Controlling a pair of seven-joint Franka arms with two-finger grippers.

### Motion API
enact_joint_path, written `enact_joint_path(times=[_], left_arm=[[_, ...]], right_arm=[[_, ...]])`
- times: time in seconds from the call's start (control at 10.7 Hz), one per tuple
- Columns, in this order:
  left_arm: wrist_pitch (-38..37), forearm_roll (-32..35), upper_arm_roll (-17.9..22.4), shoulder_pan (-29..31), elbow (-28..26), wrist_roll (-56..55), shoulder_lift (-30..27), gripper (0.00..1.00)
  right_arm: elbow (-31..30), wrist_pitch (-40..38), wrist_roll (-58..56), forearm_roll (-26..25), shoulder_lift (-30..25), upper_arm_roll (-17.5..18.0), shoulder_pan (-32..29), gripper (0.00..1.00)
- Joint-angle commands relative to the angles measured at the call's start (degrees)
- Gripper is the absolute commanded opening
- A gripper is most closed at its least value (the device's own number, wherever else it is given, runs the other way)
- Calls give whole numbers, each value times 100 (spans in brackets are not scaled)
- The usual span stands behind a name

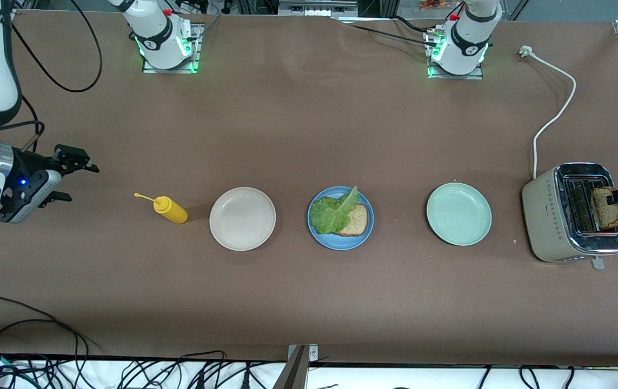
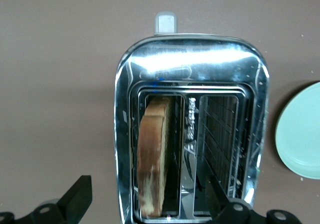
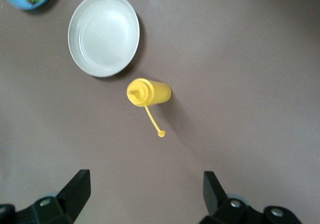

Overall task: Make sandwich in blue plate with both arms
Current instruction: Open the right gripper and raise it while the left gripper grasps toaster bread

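The blue plate lies mid-table and holds one brown bread slice with a green lettuce leaf partly over it. A second bread slice stands in one slot of the toaster at the left arm's end of the table. My left gripper hangs open just over that slot. One of its fingers is outside the toaster's wall and the other is over the bar between the slots. My right gripper waits open over bare table at the right arm's end, holding nothing.
A yellow squeeze bottle stands upright beside a beige-white plate. A pale mint-green plate sits between the blue plate and the toaster. The toaster's white cord runs toward the left arm's base.
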Motion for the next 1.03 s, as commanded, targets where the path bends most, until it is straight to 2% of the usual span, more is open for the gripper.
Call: enact_joint_path(times=[0.0,0.09,0.19,0.47,0.56,0.75,0.94], left_arm=[[56,150,-42,117,168,40,277,81],[-180,194,-59,91,168,74,234,53],[-461,211,-86,73,176,75,199,37],[-605,212,-77,117,238,92,381,4],[-604,220,-68,99,255,75,383,0],[-622,229,-94,73,273,57,313,0],[-648,308,-138,55,273,57,234,0]], right_arm=[[-407,85,2081,-142,-567,59,224,100],[-407,138,2558,-246,-690,59,277,100],[-433,312,2806,-456,-831,59,399,100],[-774,753,3466,-643,-1226,16,444,100],[-933,701,3660,-643,-1471,7,444,100],[-1092,465,4152,-660,-1947,-11,523,100],[-1022,376,4197,-914,-1984,-29,550,100]])
